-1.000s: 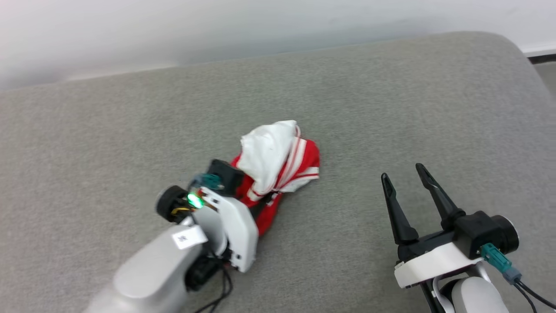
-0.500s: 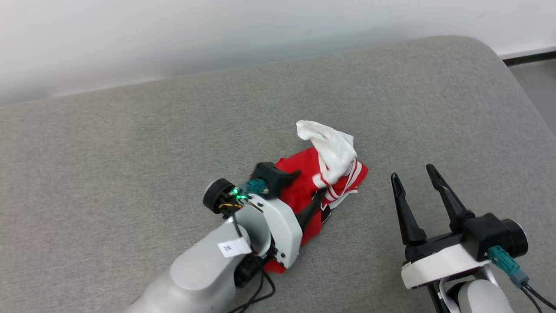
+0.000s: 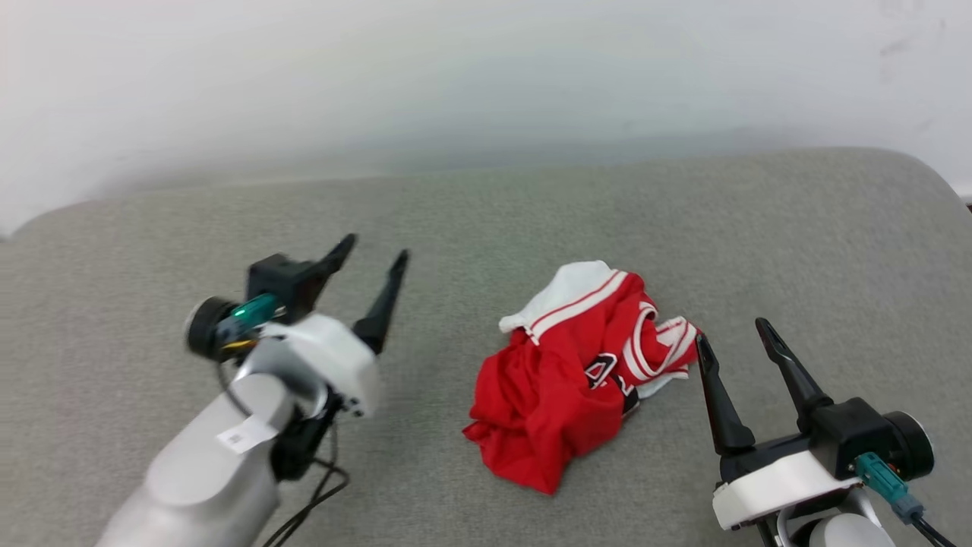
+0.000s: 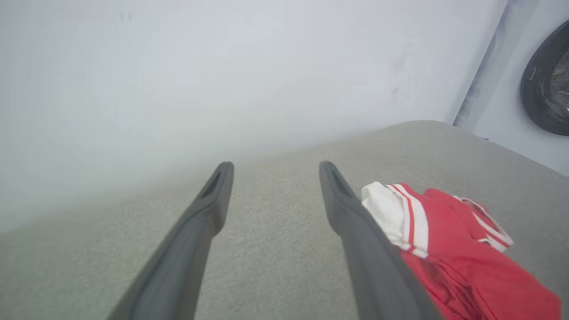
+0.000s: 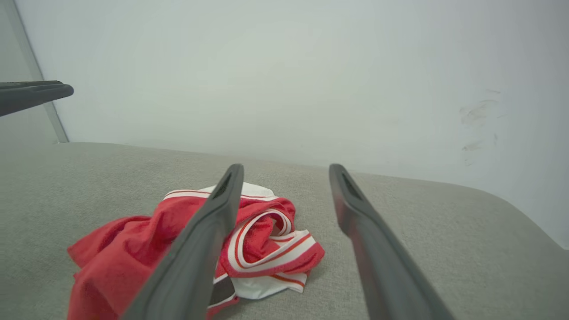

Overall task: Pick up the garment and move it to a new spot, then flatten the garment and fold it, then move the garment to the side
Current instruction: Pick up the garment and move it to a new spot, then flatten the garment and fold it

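Crumpled red jersey [image 3: 566, 380] lies between open left hand [image 3: 375, 248] and open right hand [image 3: 729, 330].
Pinching several bunched layers at once could leave it twisted.

Garment [image 3: 554, 395] is thin crumpled cloth, grey cushion [image 3: 486, 213] is coarse matt fabric, left pincer [image 4: 275, 166] fingers [image 4: 358, 231] look like smooth matt plastic.

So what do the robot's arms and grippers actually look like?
The left gripper and right gripper each have two long, tapering dark fingers on a black block, with a white shell behind and a teal connector. The left forearm is silver-grey, with a small white label and black cables hanging beneath.
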